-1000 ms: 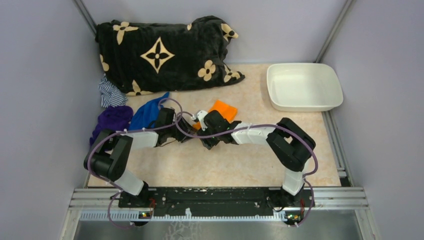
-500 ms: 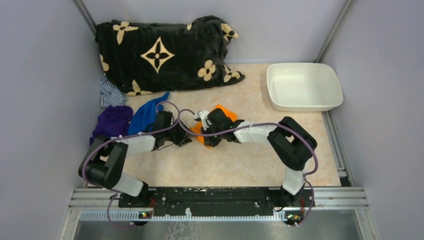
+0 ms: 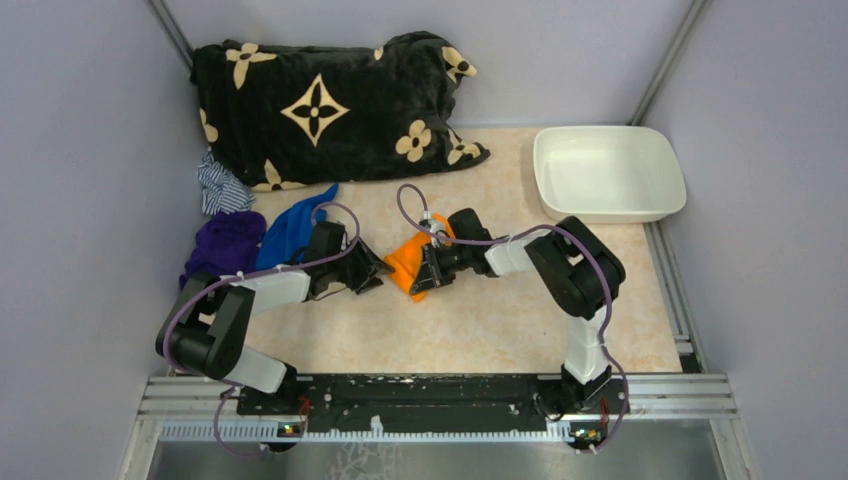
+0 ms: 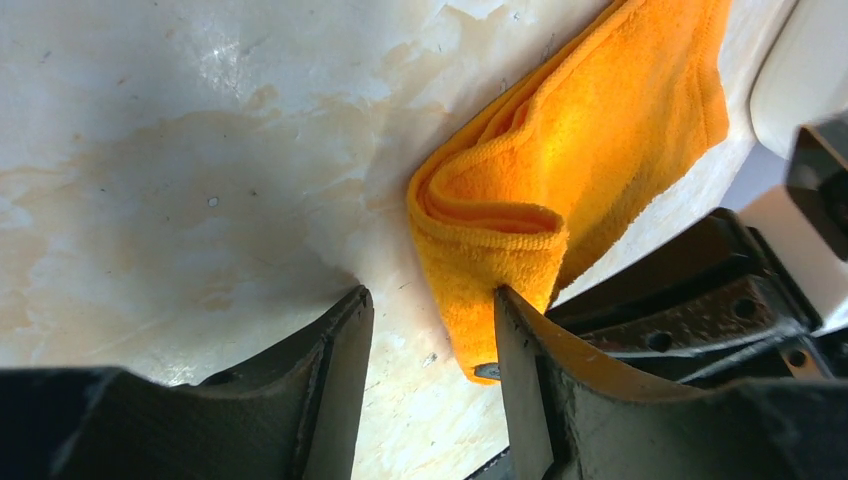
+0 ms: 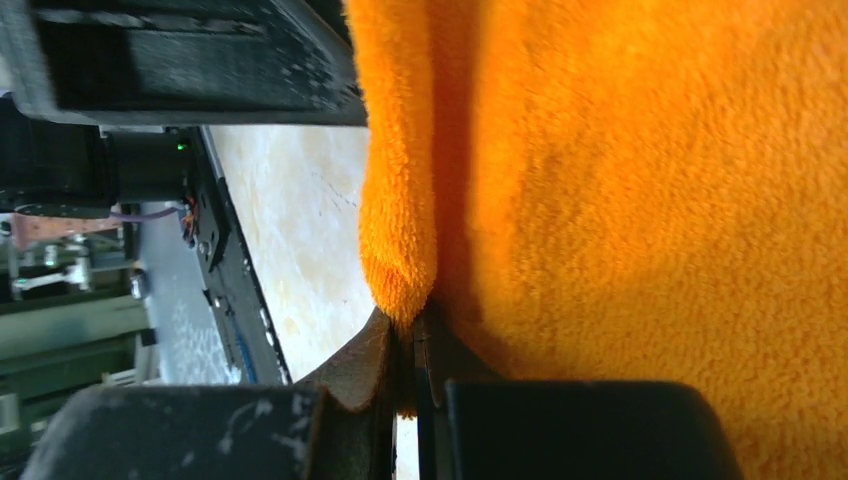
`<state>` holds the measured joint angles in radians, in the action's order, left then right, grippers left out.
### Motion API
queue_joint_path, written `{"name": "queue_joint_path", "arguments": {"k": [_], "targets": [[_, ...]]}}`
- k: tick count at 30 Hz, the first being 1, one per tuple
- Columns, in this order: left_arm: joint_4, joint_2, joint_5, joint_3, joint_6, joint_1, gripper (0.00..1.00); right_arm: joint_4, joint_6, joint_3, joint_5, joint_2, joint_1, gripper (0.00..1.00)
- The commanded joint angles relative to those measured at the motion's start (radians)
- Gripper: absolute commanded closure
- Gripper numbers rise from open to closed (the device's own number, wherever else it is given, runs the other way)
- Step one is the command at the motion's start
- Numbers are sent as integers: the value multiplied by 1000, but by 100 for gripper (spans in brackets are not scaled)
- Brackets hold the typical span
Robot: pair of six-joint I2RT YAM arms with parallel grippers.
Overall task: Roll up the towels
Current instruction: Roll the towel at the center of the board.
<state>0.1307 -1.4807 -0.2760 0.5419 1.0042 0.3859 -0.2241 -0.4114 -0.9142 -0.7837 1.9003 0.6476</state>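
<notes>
The orange towel (image 3: 406, 259) lies bunched in the middle of the table; in the left wrist view it is a folded wad (image 4: 570, 160). My right gripper (image 3: 428, 272) is shut on a fold of its edge, and orange pile (image 5: 640, 200) fills the right wrist view above the pinched jaws (image 5: 412, 335). My left gripper (image 3: 366, 272) stands open just left of the towel. Its right finger (image 4: 520, 360) touches the towel's near corner and bare table shows between the fingers (image 4: 432, 335). The blue towel (image 3: 292, 225) lies crumpled behind the left arm.
A big black blanket with tan flowers (image 3: 330, 105) fills the back left. A purple cloth (image 3: 225, 242) and a striped cloth (image 3: 220, 186) lie by the left wall. A white tub (image 3: 608, 172) sits at the back right.
My right gripper closed on the orange towel and swung its wrist round. The left gripper opened a little wider beside it.
</notes>
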Motion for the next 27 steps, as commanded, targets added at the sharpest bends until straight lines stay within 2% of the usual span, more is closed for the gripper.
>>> {"name": "queue_joint_path", "arguments": {"k": [1, 8, 13, 15, 20, 24, 27], "targets": [[-27, 4, 37, 9, -18, -5, 45, -119, -109, 11, -109, 37, -21, 100], [9, -51, 24, 26, -8, -5, 45, -130, -146, 12, -117, 82, -47, 100], [-10, -105, 58, 39, -4, -6, 47, -38, -95, -17, -79, 68, -47, 100], [-36, -125, 75, 40, -1, -6, 51, 29, -53, -30, -41, 35, -48, 95], [-79, -169, 96, 32, 12, -6, 55, 223, 77, -67, 123, -79, -24, 75], [-103, -172, 114, 16, 16, -5, 61, 392, 182, -109, 371, -174, 41, 60], [-120, -163, 129, 11, 18, -7, 62, 475, 245, -135, 579, -236, 125, 56]]}}
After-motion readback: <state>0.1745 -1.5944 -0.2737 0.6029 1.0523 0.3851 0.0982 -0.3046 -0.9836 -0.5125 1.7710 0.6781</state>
